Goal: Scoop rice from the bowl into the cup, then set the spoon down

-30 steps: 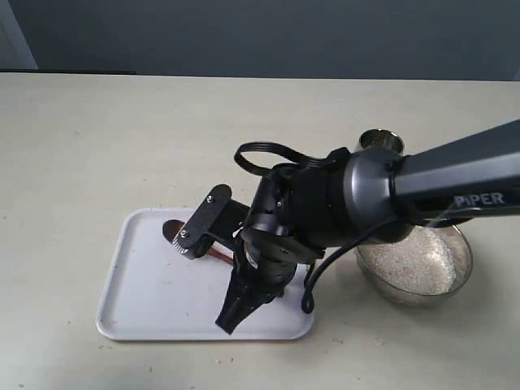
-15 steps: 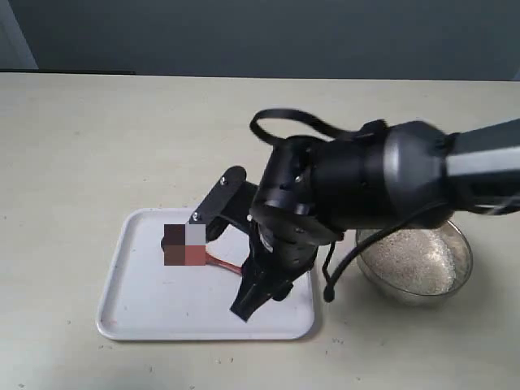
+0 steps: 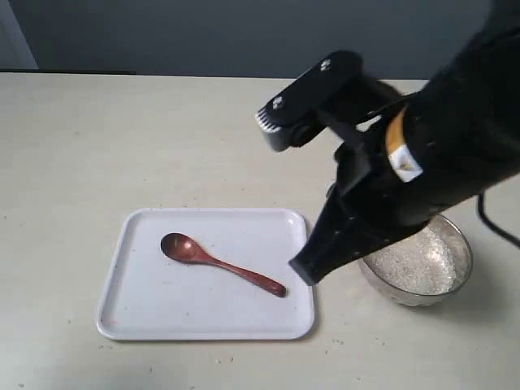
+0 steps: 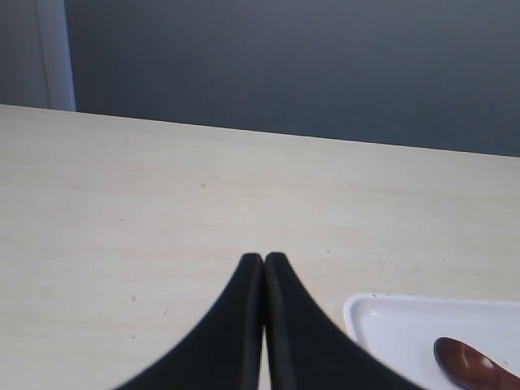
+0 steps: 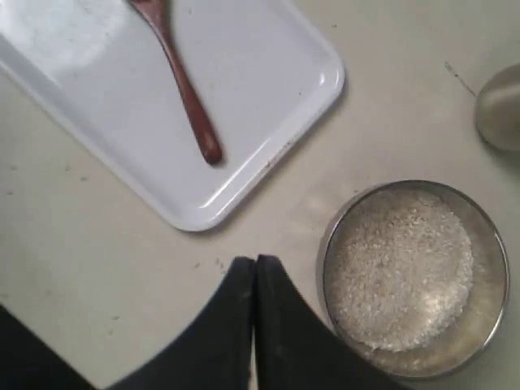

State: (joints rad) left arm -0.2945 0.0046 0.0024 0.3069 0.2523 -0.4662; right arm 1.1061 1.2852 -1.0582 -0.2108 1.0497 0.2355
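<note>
Counted on and above one counter (image 3: 122,138): five kinds of thing, one of each, and a pair of grippers.

One spoon (image 3: 219,263) is counted; one tray (image 3: 146,313) is counted; one bowl (image 3: 465,244) is counted; one heap of rice (image 3: 414,264) is counted, its grains too many and too small to be numbered; one cup (image 5: 502,110) is counted, seen only in part in the right wrist view; two grippers are counted, the left gripper (image 4: 264,262) and the right gripper (image 5: 254,264).
</note>
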